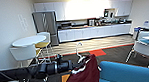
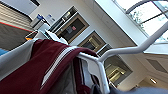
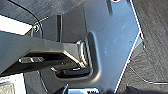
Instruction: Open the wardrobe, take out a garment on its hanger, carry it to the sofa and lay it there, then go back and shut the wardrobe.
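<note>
Left gripper (image 1: 75,65) clamped on hanger (image 1: 78,51) near neck, garment (image 1: 83,74) hanging near, just left of sofa (image 1: 127,74). Jacket looks soft, floppy, bit heavy; would swing. Hanger's the stiff bit, best grab. Right claw: can't tell.

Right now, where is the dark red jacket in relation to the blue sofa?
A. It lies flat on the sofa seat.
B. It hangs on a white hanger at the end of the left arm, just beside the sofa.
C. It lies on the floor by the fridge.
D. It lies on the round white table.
B: the jacket hangs from the white hanger at the left arm's end, next to the sofa, not laid on it.
</note>
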`<state>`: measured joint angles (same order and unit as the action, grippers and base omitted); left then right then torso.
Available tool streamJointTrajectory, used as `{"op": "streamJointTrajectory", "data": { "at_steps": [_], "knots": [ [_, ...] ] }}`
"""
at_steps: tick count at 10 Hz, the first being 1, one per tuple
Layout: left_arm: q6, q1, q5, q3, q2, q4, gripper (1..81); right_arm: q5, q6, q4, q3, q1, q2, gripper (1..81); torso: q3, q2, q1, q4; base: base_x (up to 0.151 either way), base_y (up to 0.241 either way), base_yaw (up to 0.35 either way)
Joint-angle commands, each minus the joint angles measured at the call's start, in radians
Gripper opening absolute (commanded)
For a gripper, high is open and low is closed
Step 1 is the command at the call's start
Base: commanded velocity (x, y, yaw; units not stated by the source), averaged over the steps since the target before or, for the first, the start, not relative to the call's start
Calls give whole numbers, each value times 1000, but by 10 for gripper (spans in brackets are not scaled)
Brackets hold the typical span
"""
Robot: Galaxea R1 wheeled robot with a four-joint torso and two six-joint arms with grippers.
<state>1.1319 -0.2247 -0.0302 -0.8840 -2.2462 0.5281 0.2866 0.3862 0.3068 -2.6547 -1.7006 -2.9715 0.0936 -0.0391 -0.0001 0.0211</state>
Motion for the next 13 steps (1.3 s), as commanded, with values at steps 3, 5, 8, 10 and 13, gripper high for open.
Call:
{"op": "streamJointTrajectory", "data": {
  "at_steps": [3, 5, 8, 10, 13],
  "knots": [
    [-6, 164, -103, 39, 8, 30, 10, -47, 0, -3, -2, 17, 1, 811, 0, 0, 0, 0, 0, 0, -253],
    [-4, 164, -103, 39, 5, 30, 10, -47, -1, -3, -2, 18, -3, 811, 0, 0, 0, 0, 0, 0, -254],
    [-3, 164, -103, 50, 16, 30, 10, -52, -1, -3, -4, 22, -13, 811, 0, 0, 0, 0, 0, 0, -255],
    [-3, 164, -103, 54, 19, 30, 10, -53, -1, -3, -5, 20, -13, 811, 0, 0, 0, 0, 0, 0, -255],
    [-3, 163, -103, 54, 20, 30, 10, -53, -1, -3, -7, 21, -13, 811, 0, 0, 0, 0, 0, 0, -255]
  ]
}}
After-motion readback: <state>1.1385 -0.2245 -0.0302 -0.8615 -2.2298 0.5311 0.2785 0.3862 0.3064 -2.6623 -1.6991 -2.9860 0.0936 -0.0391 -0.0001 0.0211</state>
